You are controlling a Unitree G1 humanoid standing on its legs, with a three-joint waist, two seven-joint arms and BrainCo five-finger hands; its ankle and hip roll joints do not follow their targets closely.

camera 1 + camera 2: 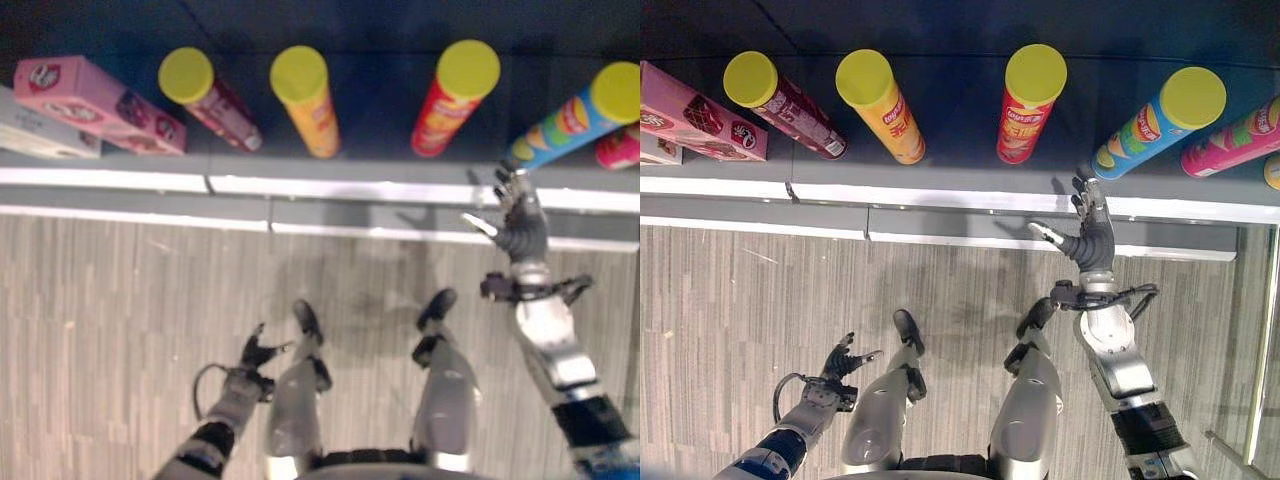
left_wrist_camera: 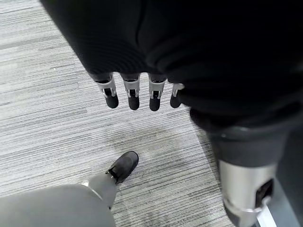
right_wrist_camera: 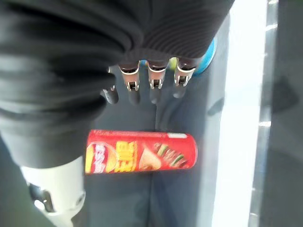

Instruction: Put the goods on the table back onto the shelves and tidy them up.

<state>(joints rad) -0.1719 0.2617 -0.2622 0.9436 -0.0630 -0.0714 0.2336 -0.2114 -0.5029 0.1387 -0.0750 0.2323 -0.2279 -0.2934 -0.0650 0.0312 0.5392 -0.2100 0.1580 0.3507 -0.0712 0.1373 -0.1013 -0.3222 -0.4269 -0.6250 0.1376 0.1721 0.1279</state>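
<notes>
While the dark grey shelf [image 1: 940,110] spans the far side above a grey striped carpet floor [image 1: 730,300], a pink cardboard box [image 1: 695,115] lies at its left end; yellow-lidded snack tubes stand in a row w/ gaps: maroon tube [image 1: 785,100], orange tube [image 1: 880,105], red tube [image 1: 1025,100], blue tube [image 1: 1160,120], pink tube [image 1: 1235,140]; right hand [image 1: 1090,235] at shelf edge near blue tube, fingers spread, holding nothing; left hand [image 1: 840,362] low over floor, fingers relaxed, empty.
</notes>
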